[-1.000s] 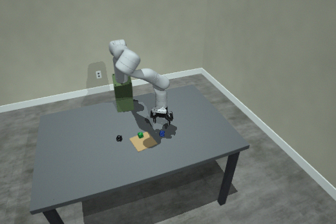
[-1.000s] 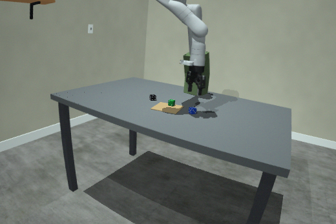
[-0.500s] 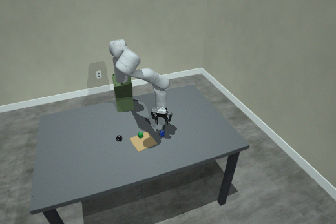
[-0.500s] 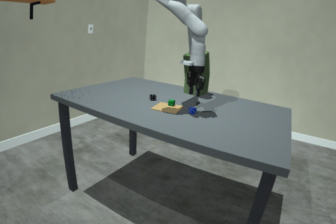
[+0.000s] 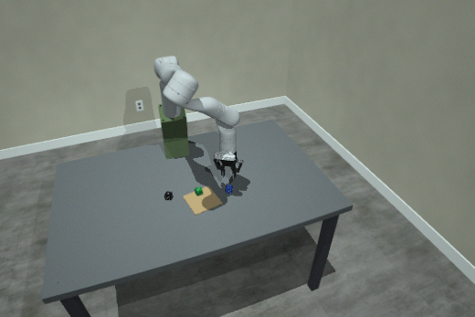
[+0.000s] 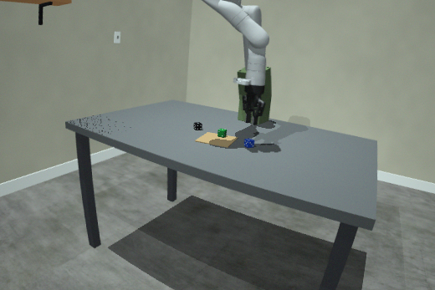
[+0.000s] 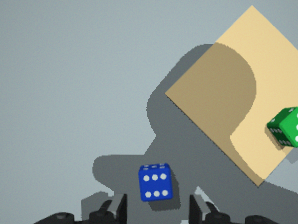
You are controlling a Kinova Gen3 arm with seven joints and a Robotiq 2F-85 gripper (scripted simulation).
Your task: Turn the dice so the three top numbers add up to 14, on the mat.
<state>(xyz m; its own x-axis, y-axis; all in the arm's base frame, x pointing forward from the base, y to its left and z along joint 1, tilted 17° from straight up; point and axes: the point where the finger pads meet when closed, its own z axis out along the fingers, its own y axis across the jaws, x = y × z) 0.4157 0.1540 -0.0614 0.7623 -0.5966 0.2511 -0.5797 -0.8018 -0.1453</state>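
A blue die (image 5: 229, 189) (image 6: 249, 143) (image 7: 155, 184) lies flat on the table beside the mat, six on top. A green die (image 5: 198, 191) (image 6: 222, 133) (image 7: 286, 129) lies on the tan mat (image 5: 195, 206) (image 6: 204, 139) (image 7: 250, 35) near its edge. It is cut off in the wrist view, so its top number cannot be read in full. A black die (image 5: 168, 195) (image 6: 197, 126) lies on the table on the mat's other side, its top number too small to read. My gripper (image 5: 228, 178) (image 6: 252, 122) (image 7: 158, 208) is partly open and empty, above the blue die.
The grey table (image 5: 114, 235) (image 6: 318, 165) carries the dice and the mat, which lies flat. The arm's green pedestal (image 5: 175, 139) (image 6: 268, 106) stands at the table's back edge. The arm's shadow falls over part of the mat and around the blue die.
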